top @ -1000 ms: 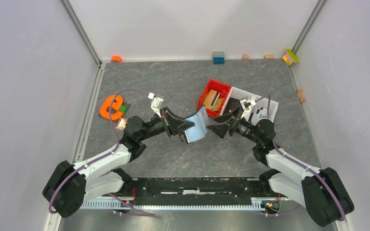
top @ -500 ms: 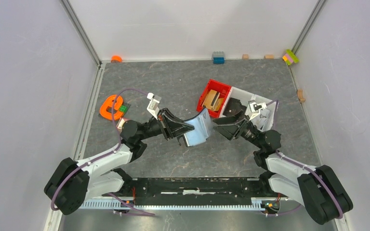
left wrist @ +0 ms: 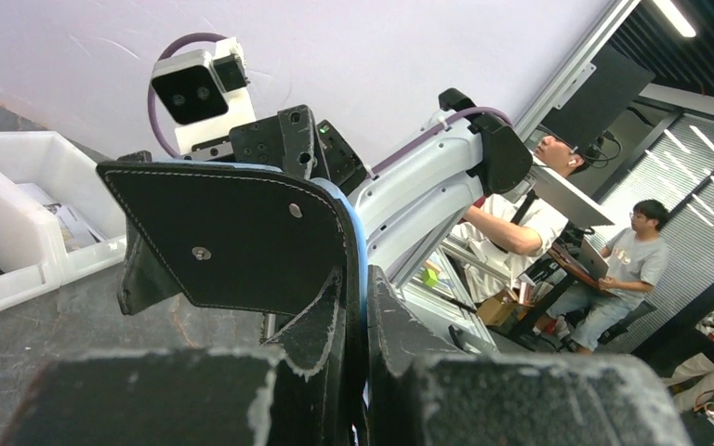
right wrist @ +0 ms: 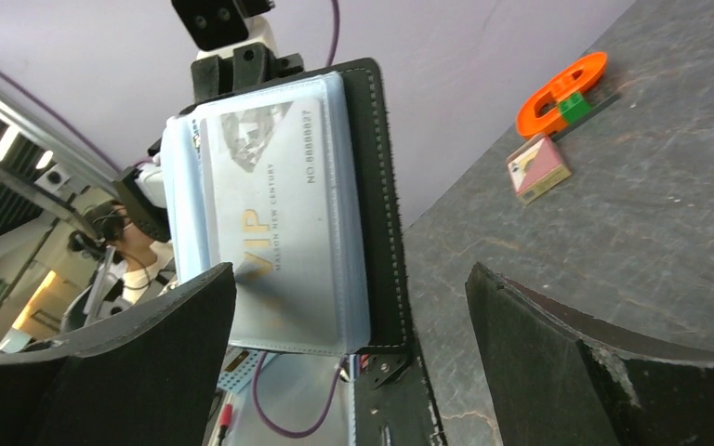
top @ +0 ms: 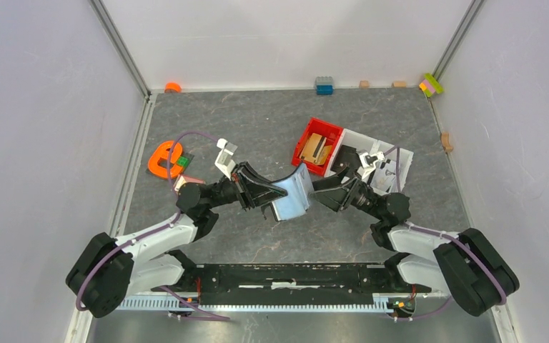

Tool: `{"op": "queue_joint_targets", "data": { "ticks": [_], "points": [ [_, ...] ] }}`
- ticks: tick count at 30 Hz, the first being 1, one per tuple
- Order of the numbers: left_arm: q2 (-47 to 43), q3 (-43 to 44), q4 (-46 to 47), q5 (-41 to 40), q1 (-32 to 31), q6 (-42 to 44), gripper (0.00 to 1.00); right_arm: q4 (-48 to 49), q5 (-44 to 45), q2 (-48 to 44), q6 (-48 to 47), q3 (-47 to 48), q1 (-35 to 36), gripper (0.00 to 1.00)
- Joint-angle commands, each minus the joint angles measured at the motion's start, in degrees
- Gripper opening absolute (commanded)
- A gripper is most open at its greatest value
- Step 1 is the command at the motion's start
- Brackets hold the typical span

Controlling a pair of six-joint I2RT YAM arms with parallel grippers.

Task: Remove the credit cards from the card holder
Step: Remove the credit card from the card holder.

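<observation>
My left gripper (top: 270, 196) is shut on one edge of the black card holder (top: 293, 191) and holds it up above the table, open, its pale blue inside turned toward the right arm. In the left wrist view the holder's black flap (left wrist: 232, 237) with its metal stud rises above my clamped fingers (left wrist: 316, 325). A greyish-white credit card (right wrist: 274, 200) sits in the front blue sleeve. My right gripper (right wrist: 349, 358) stands open just in front of the holder's lower corner (right wrist: 381, 307), touching nothing. A pinkish box (right wrist: 539, 167) lies on the table.
An orange ring piece with a green block (top: 166, 158) lies at the left, beside the pinkish box (top: 184, 181). A red bin (top: 307, 134) with tan blocks and a white bin (top: 402, 158) stand behind the right arm. Small blocks (top: 323, 85) line the back wall.
The left gripper has risen slightly with the card holder. The right arm has risen and shifted, its open gripper still facing the holder's inside.
</observation>
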Motion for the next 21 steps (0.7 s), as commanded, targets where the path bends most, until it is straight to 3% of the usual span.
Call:
{"op": "queue_joint_targets", "data": {
  "ticks": [1,6,14,21],
  "points": [
    [-0.6,0.3,4.4,0.7,-0.4,-1.3,0.02,14.7,-2.4,2.0,5.3,1.5,1.0,0.98],
    [-4.2,-0.7,-3.2,-3.6,-0.4,3.2,0.02,15.1,-5.0,2.5,6.7,2.9,1.3,0.97],
    [-9.8,1.0,-24.5,-13.1,-0.4,13.4,0.02,13.8,-4.2,0.5,3.7,2.2,1.1,0.82],
    [-8.3,1.9,-26.9,-13.8,-0.4,13.9,0.02,11.0,-2.1,-3.2,0.4,0.5,-0.1,0.78]
  ]
}}
